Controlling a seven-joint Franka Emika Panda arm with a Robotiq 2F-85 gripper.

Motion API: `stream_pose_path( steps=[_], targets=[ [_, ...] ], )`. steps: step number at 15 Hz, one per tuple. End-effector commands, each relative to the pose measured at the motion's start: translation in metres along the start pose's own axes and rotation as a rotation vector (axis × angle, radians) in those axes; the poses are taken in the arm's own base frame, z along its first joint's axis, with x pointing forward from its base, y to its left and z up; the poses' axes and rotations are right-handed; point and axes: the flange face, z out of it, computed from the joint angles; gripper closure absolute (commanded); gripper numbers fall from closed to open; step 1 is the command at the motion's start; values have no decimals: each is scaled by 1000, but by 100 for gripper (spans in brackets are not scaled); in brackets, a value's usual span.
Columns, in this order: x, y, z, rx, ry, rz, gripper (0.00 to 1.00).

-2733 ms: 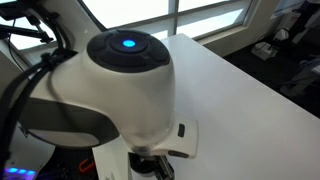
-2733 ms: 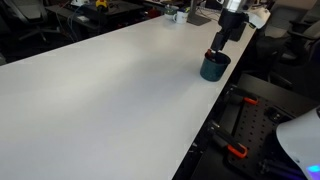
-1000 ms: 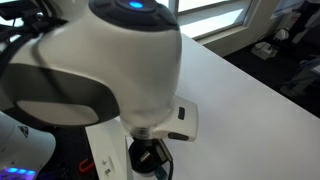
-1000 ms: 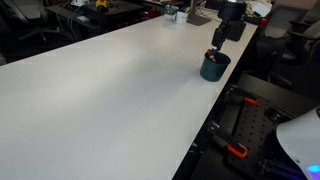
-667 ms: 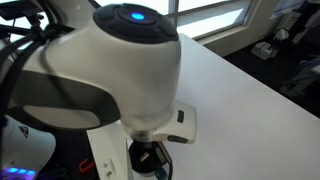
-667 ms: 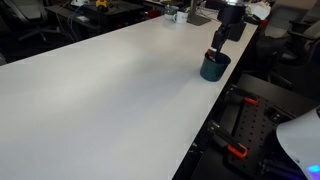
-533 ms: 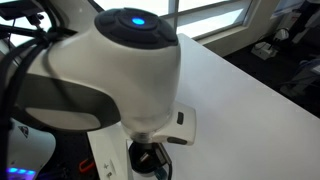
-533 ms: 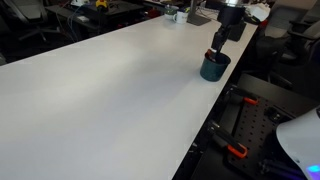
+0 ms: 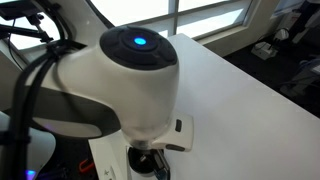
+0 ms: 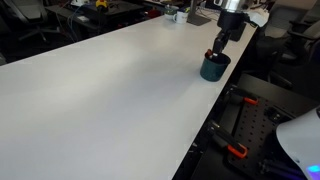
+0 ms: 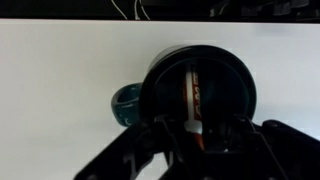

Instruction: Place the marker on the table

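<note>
In the wrist view the marker (image 11: 193, 100), reddish-orange with a pale part, stands inside the dark teal cup (image 11: 240, 90) on the white table (image 11: 60, 70). My gripper (image 11: 195, 135) reaches down into the cup. Its dark fingers (image 11: 228, 135) stand on either side of the marker's upper end, with narrow gaps still showing. In an exterior view the gripper (image 10: 216, 52) hangs over the cup (image 10: 213, 68) near the table's (image 10: 110, 90) edge. In an exterior view the arm's white body (image 9: 130, 80) hides the cup and the marker.
A small teal round handle sticks out from the cup. The table edge runs close by the cup, with black gear and orange clamps (image 10: 235, 150) below it. Clutter (image 10: 175, 14) sits at the table's far end.
The arm's white body has shifted a little in the close exterior view. The gripper stays over the cup.
</note>
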Motion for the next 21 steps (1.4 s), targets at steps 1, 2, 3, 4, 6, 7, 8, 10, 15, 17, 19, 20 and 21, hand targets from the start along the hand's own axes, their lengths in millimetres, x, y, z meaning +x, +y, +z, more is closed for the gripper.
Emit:
stream_pose_path(
  steps=[1,2,3,4,6,7,8,10,15,17,19,20,21],
  targets=[
    [-6,8,7,-21,13,-23,58],
    [-8,11,8,-25,13,-34,58],
    [-10,14,9,-31,18,-46,58],
    [-11,18,10,-40,25,-73,61],
    [-14,23,11,-47,32,-114,67],
    [-16,26,12,-46,30,-127,76],
    [-19,27,13,-44,25,-138,87],
    [-22,29,13,-31,17,-155,100],
    [-26,31,13,-20,9,-177,95],
    [-25,30,12,-13,10,-167,95],
    [-22,26,8,-7,19,-155,95],
    [-20,24,6,-5,21,-151,95],
    [-19,23,5,-6,22,-146,95]
  ],
)
